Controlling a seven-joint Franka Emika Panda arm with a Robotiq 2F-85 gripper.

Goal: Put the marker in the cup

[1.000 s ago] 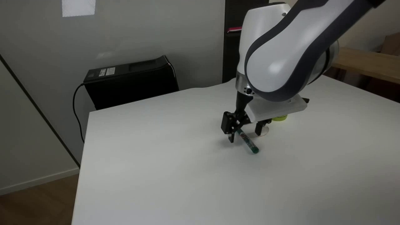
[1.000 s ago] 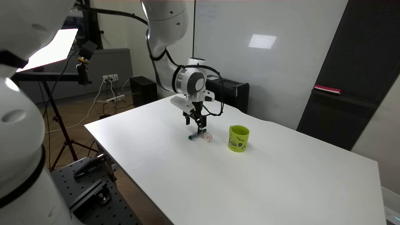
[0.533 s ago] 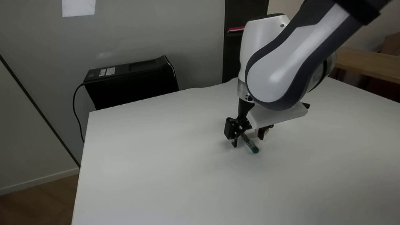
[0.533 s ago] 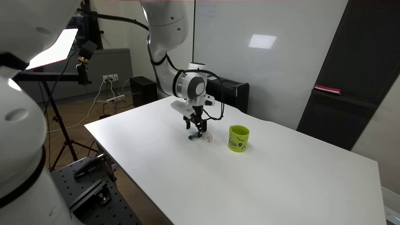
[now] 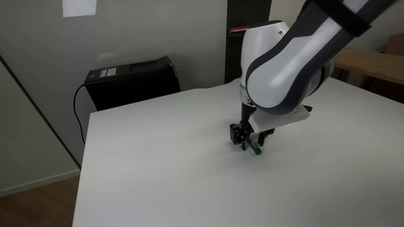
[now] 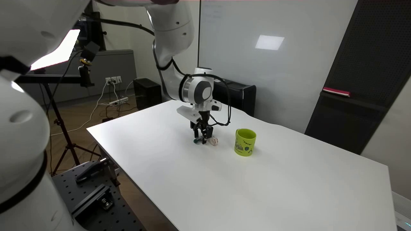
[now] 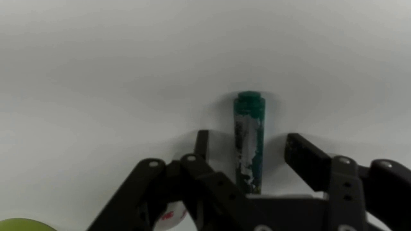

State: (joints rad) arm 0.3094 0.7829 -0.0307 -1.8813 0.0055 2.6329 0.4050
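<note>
Low over the table [image 6: 273,186], the pincer [image 7: 246,136] has its fingers spread, one on either side of the marker [image 7: 249,141], with a gap showing at each; whether the tips touch the table, I can't tell. The marker lies flat on the table, green, its label scuffed. Just beside it sits a pale disc [image 6: 213,140] with red print, partly hidden by the pincer in the wrist view. Near these, in an exterior view, the mug [image 6: 245,142] stands upright, lime, with drawings on its side. The arm [image 5: 277,78] bends down from above, and in both exterior views a black box [image 5: 135,83] stands past the table's edge.
</note>
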